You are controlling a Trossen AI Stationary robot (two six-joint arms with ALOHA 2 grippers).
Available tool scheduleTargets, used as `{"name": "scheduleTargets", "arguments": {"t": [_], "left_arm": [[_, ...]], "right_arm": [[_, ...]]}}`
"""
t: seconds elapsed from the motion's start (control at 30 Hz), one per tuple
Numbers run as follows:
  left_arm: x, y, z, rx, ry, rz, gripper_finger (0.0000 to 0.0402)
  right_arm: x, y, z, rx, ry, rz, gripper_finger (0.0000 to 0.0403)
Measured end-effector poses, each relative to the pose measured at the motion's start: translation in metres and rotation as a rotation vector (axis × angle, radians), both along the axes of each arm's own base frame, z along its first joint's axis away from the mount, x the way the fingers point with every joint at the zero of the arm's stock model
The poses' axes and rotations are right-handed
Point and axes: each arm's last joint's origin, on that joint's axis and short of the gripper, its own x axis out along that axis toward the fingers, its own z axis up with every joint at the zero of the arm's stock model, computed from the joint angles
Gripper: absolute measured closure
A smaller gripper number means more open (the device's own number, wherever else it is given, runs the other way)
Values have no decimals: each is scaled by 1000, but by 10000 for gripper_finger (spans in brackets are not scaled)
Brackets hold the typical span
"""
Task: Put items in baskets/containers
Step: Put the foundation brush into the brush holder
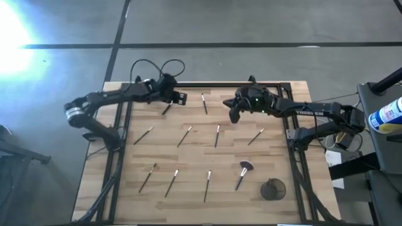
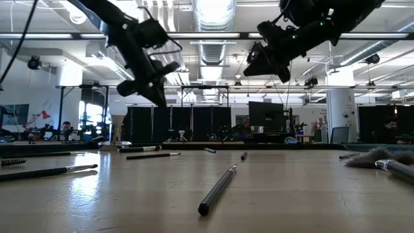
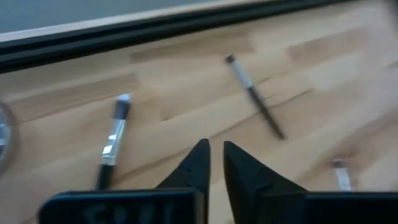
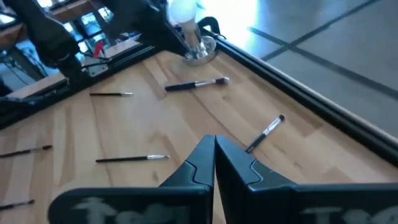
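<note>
- Left gripper [image 1: 180, 98] hangs above the worktop [image 1: 276, 150] near its far left corner, fingers a narrow slit apart, nothing between them.
- Right gripper [image 1: 233, 115] hangs near the far edge's middle, fingers pressed together, empty.
- Thin brushes [image 1: 217, 135] lie scattered flat across the worktop, apart from one another.
- Fan-headed brush [image 1: 243, 172] lies near the near right corner, just beside the dark cup [image 1: 272, 189].

Dark-handled, pale-tipped brushes [image 1: 217, 135] on light wood-grain table [image 1: 188, 191]; dark-brown cup [image 1: 273, 189].
</note>
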Motion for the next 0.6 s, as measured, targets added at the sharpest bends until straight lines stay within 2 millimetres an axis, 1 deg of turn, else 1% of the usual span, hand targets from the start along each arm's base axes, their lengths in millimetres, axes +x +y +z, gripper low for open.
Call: {"name": "scheduleTargets", "arguments": {"t": [0.1, 0.17, 0.27, 0.37, 0.47, 0.6], "left_arm": [[8, 7, -5, -13, 59, -45, 324], [12, 10, -14, -14, 106, -73, 303], [17, 16, -25, 12, 178, -86, 279], [18, 22, -33, 35, 240, -73, 267], [16, 31, -39, 65, 296, -18, 264], [13, 44, -55, 11, 304, 46, 264]], "right_arm": [[2, -1, 9, -1, -26, -14, 394], [3, -2, 12, 15, -44, -24, 394], [3, -2, 13, 52, -59, -40, 394], [3, -1, 12, 62, -56, -42, 394], [3, -1, 11, 65, -52, -43, 394], [3, -1, 11, 51, -47, -21, 394]]}}
